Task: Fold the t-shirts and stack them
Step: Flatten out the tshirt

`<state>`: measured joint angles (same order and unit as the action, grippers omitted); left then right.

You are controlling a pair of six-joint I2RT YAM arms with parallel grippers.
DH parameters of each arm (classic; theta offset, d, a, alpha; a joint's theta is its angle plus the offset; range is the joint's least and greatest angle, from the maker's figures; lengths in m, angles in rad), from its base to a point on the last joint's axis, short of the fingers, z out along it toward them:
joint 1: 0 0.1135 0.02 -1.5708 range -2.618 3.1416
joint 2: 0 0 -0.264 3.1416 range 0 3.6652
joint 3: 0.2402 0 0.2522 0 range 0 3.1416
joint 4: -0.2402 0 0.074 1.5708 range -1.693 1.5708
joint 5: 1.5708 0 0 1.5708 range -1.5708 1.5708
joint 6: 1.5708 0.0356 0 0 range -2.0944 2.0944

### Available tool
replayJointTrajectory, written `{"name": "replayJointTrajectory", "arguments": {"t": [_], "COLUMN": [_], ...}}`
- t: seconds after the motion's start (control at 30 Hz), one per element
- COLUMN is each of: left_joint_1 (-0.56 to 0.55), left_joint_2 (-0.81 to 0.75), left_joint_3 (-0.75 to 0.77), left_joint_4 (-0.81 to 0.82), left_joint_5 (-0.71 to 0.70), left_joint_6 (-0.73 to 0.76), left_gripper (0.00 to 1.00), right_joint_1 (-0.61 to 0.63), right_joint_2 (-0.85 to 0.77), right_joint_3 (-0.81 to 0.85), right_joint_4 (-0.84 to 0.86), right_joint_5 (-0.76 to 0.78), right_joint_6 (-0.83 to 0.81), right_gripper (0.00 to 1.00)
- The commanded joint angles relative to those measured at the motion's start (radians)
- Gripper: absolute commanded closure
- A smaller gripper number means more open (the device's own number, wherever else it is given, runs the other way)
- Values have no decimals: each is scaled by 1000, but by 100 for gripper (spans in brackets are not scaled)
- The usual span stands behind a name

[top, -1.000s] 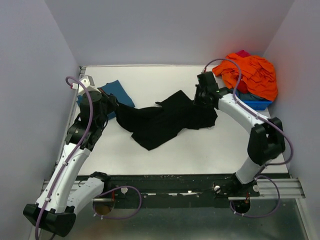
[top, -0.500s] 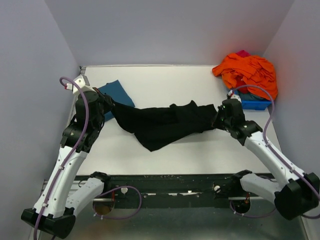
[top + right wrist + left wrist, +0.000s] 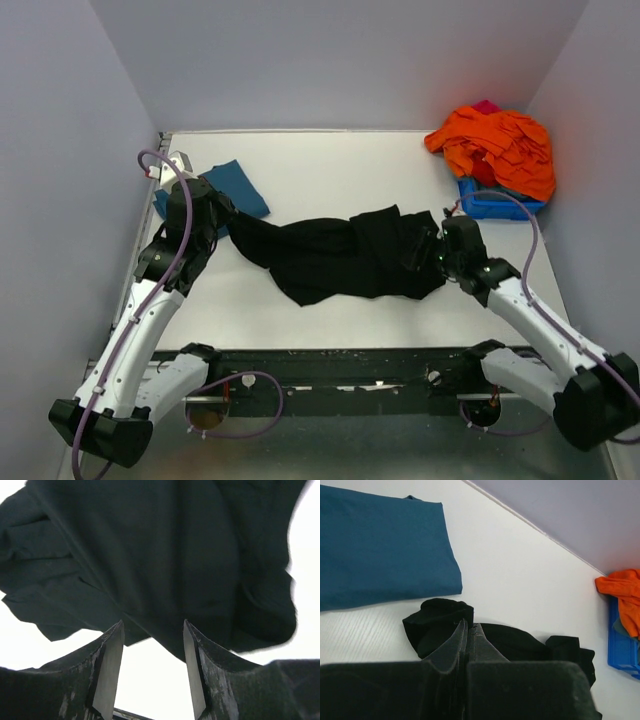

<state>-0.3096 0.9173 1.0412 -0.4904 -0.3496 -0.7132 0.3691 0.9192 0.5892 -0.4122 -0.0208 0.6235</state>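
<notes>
The black t-shirt [image 3: 340, 260] lies bunched and stretched left to right across the middle of the table. My left gripper [image 3: 228, 215] is shut on its left end; in the left wrist view the closed fingertips [image 3: 469, 627] pinch a fold of black t-shirt [image 3: 440, 622]. My right gripper [image 3: 435, 255] stands open at the shirt's right end. In the right wrist view its fingers [image 3: 112, 645] are apart, with bare table between them and the black t-shirt [image 3: 150, 555] just beyond the tips. The teal-blue t-shirt [image 3: 235, 185] lies folded flat at the back left, behind my left gripper.
A heap of orange cloth [image 3: 500, 145] overflows a small blue bin [image 3: 500, 208] at the back right corner, just behind my right arm. Grey walls close in on the left, back and right. A black rail [image 3: 340, 365] runs along the near edge.
My right arm dragged the shirt's right end rightward and toward the near edge, then opened and let go of it; the cloth has slumped there. My left gripper has kept its hold.
</notes>
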Motion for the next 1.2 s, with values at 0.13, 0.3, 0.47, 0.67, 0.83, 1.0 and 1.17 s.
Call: {"name": "replayJointTrajectory", "arguments": {"t": [0.13, 0.3, 0.47, 0.67, 0.83, 1.0, 1.17], "left_joint_1": [3, 3, 3, 3, 3, 3, 3], "left_joint_2": [-14, -23, -29, -15, -14, -18, -18], "left_joint_3": [-6, 11, 19, 31, 30, 14, -7], "left_joint_4": [39, 10, 10, 7, 4, 10, 21], "left_joint_5": [24, 11, 9, 23, 21, 31, 50], "left_joint_6": [-8, 14, 17, 27, 37, 35, 34], "left_gripper": [100, 100, 100, 100, 100, 100, 100], "right_joint_1": [158, 200, 223, 264, 372, 528, 530], "right_joint_2": [440, 618, 762, 865, 779, 652, 548], "right_joint_3": [395, 563, 652, 701, 643, 561, 505], "right_joint_4": [35, 6, -11, -25, 6, 1, 7], "right_joint_5": [63, 148, 154, 145, 127, 27, -44], "right_joint_6": [-179, -209, -226, -238, -306, -340, -288], "right_gripper": [33, 33, 35, 48, 93, 81, 17]}}
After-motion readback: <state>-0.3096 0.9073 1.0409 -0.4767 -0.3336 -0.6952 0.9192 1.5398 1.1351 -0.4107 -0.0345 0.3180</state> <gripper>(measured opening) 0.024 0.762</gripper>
